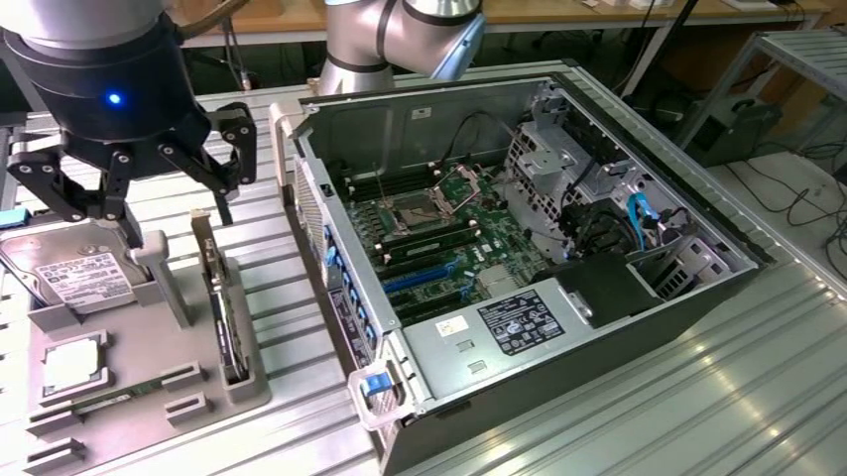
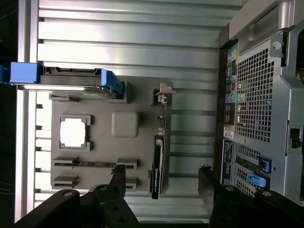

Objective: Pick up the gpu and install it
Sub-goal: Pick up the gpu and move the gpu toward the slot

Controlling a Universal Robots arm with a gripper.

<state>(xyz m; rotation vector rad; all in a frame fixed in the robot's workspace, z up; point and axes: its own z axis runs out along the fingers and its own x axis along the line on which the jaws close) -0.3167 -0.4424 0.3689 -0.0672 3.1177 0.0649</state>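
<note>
Exterior view: the end effector [image 1: 179, 220] hangs wide open over the grey holder [image 1: 143, 342] on the table [image 1: 741, 397], nothing in it. The gpu [image 1: 222, 312] stands on edge in the holder, roughly 5 o'clock from the end effector, with the open PC case [image 1: 530, 258] at 3 o'clock. Wrist view: the gpu [image 2: 158, 164] sits between the spread fingers [image 2: 118, 183], clear of both.
</note>
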